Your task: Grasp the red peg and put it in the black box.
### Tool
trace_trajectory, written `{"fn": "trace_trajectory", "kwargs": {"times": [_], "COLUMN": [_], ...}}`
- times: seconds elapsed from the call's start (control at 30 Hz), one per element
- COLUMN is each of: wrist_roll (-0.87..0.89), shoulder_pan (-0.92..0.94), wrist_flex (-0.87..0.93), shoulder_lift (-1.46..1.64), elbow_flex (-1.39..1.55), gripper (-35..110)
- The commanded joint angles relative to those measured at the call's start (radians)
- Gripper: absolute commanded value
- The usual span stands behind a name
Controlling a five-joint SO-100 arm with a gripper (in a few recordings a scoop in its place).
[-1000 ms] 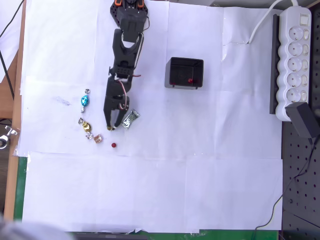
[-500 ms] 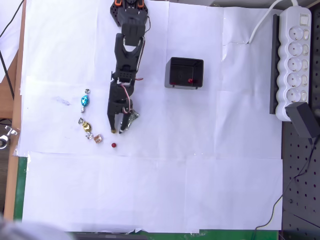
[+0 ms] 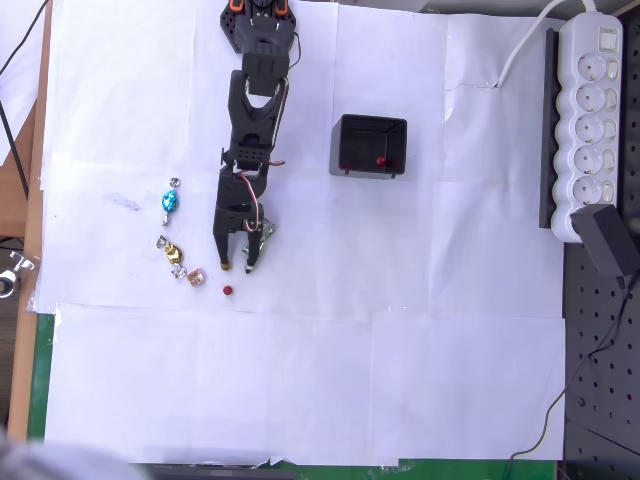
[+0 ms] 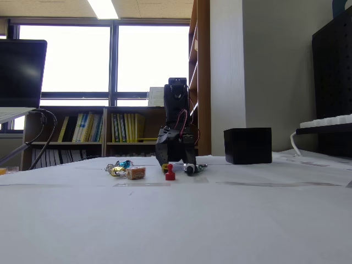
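1. Closest to my low fixed view is the red peg (image 4: pixel 170 174), standing on the white paper (image 3: pixel 400 360). From overhead it's a tiny red dot (image 3: pixel 228 291), nothing touching it.
2. Just beside it on the left sits the pinkish-gold candy (image 3: pixel 196 278), with a gold candy (image 3: pixel 172 250) and a blue one (image 3: pixel 169 202) trailing off further up the paper.
3. Right behind the peg is my gripper (image 3: pixel 237 267), pointing down with the tips near the paper. The fingers are parted a bit with a clear gap between them, and they're holding nothing. The peg is just beyond the tips and a touch to the left in the overhead view.
4. The silver-green candy (image 3: pixel 264 232) is tucked against the right side of the gripper.
5. Further back and to the right is the black box (image 3: pixel 372 146), well apart from the peg. I can see a small red thing (image 3: pixel 380 161) already lying inside it.
6. Far right edge: a white power strip (image 3: pixel 592 130).
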Motion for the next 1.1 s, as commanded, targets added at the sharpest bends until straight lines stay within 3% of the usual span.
{"fn": "trace_trajectory", "kwargs": {"times": [0.0,1.07], "wrist_roll": [-0.012,-0.008], "shoulder_pan": [0.011,0.048], "wrist_flex": [-0.009,0.051], "shoulder_lift": [0.0,0.089], "elbow_flex": [0.087,0.21], "gripper": [14,17]}}
